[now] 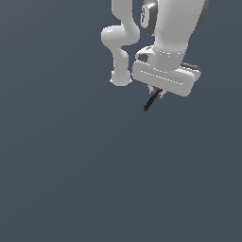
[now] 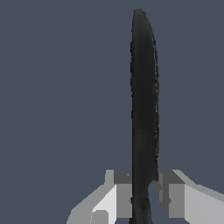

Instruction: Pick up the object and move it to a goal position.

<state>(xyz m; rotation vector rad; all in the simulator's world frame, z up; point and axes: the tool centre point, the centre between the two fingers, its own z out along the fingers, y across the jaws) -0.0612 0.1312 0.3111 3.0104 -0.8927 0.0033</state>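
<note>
The white, glossy arm (image 1: 165,33) fills the upper right of the exterior view, smooth and rounded. Its hand (image 1: 158,92) pinches the knife (image 1: 151,101) at the red end. The knife, thin, black and matt, hangs out from the fingers (image 2: 120,192), its long axis slanting down toward the exterior view's left, over a plain grey ground.

Flat even sim light, no cast shadows, low-res, jagged edges

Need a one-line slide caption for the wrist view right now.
Gripper shut on the thin black knife, which juts out from between the fingers.
</note>
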